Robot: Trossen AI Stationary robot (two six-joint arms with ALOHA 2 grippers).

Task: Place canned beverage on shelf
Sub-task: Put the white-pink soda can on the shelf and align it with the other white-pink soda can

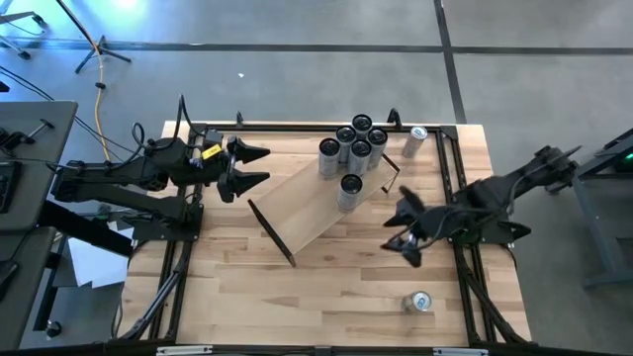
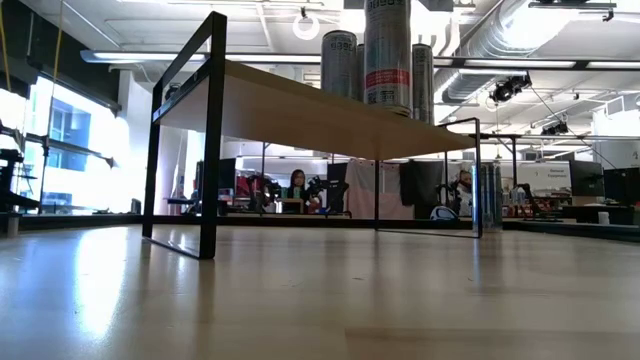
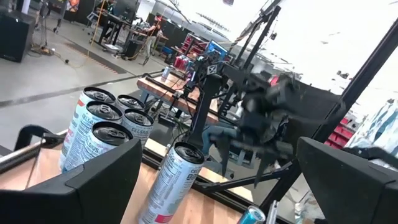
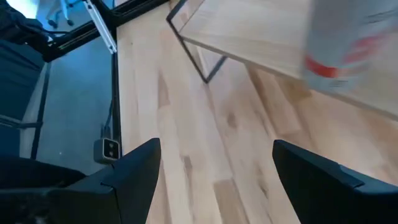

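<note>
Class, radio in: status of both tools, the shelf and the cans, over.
Left tool open, empty, beside shelf. Right tool open, empty. Pale wood shelf with black brackets holds six upright silver cans. Two cans off shelf.

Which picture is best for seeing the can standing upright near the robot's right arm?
The high view: the upright can stands whole on the tabletop, below the right end effector. The left wrist view shows only a can top at its edge, maybe this one. The low and right wrist views miss it.

Grey concrete floor (image 1: 297, 30) surrounds the surface; bright windows (image 2: 60, 130), ceiling ducts (image 2: 500, 40) and cluttered workstations (image 2: 300, 190) fill the room.
</note>
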